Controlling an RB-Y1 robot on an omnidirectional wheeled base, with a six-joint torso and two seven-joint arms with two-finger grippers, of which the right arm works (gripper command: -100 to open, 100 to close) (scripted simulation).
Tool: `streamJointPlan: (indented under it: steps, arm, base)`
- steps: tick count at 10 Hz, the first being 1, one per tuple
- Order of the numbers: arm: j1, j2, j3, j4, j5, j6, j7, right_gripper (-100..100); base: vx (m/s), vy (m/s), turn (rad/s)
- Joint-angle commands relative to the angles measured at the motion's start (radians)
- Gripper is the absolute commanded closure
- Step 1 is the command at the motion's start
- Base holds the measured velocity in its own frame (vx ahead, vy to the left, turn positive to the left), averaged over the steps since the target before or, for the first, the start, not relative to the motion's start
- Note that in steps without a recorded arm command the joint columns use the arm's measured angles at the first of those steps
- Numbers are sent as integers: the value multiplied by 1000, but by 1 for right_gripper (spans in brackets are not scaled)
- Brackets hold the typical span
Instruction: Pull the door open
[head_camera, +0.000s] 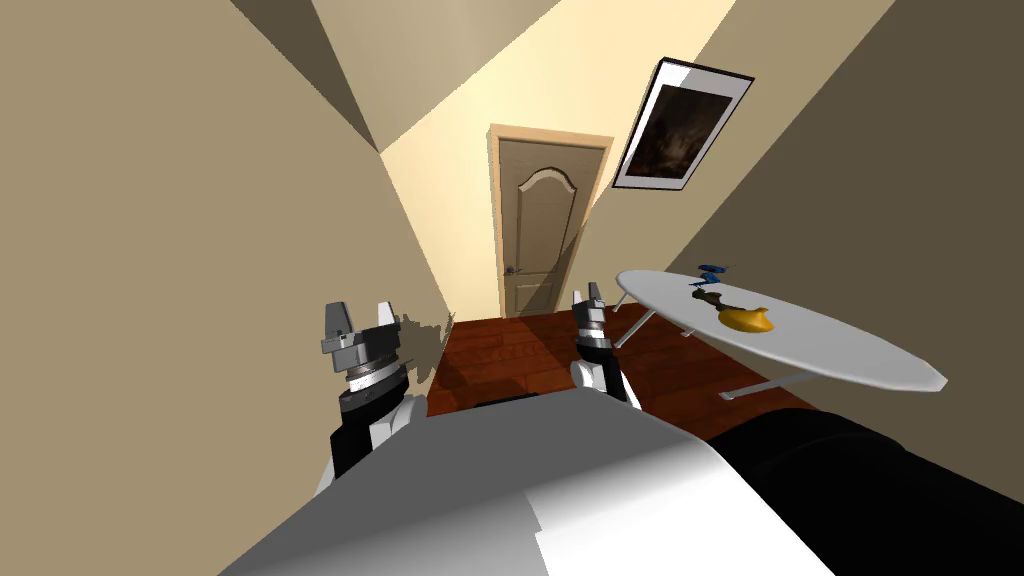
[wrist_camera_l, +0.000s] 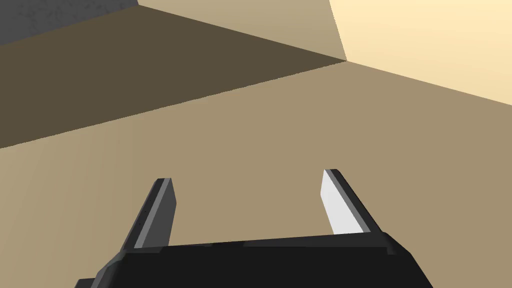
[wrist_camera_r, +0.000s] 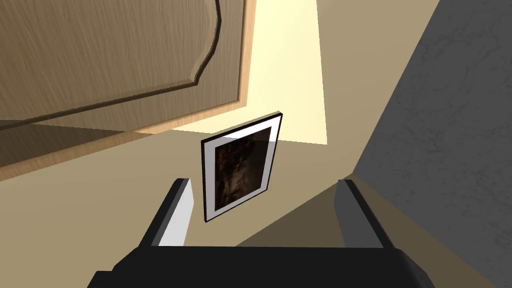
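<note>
**Door shut, robot well short of it**

The door (head_camera: 540, 230) stands at the far end of the hallway and sits flush in its pale frame (head_camera: 494, 220), closed as far as I can see. It is upright, its long axis running floor to ceiling. Its panelled face is turned straight down the corridor toward the robot. A small dark handle (head_camera: 511, 270) sits at the door's left edge, about halfway up. From that I'd guess the hinges are on the right and the handle side would swing toward the robot.

Nothing of the task looks done. The handle is untouched and both hands are well apart from the door. By my reckoning everything is left: close in, reach the handle, grip it, pull.

The right gripper (head_camera: 588, 298) is raised and aimed toward the door, its fingers spread wide around nothing. The left gripper (head_camera: 362, 318) is off to the door's left, near the side wall (head_camera: 200, 250), likewise gaping and empty.

High on the wall right of the door hangs a dark picture (head_camera: 680, 125). Short of the door on that same side stands a white ironing board (head_camera: 860, 355). On it are a yellow object (head_camera: 745, 320) and something small and blue (head_camera: 712, 269), too small to name. The board narrows the approach to the door.
</note>
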Motion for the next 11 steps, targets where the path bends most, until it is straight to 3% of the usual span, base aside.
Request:
streamJointPlan:
  steps: [1, 11]
  arm:
    - [-6, -11, -3, 26, 6, -7, -9, -100]
    - [-55, -86, -27, 238, 53, -63, -83, -100]
  base:
    - [109, 11, 7]
    - [170, 35, 11]
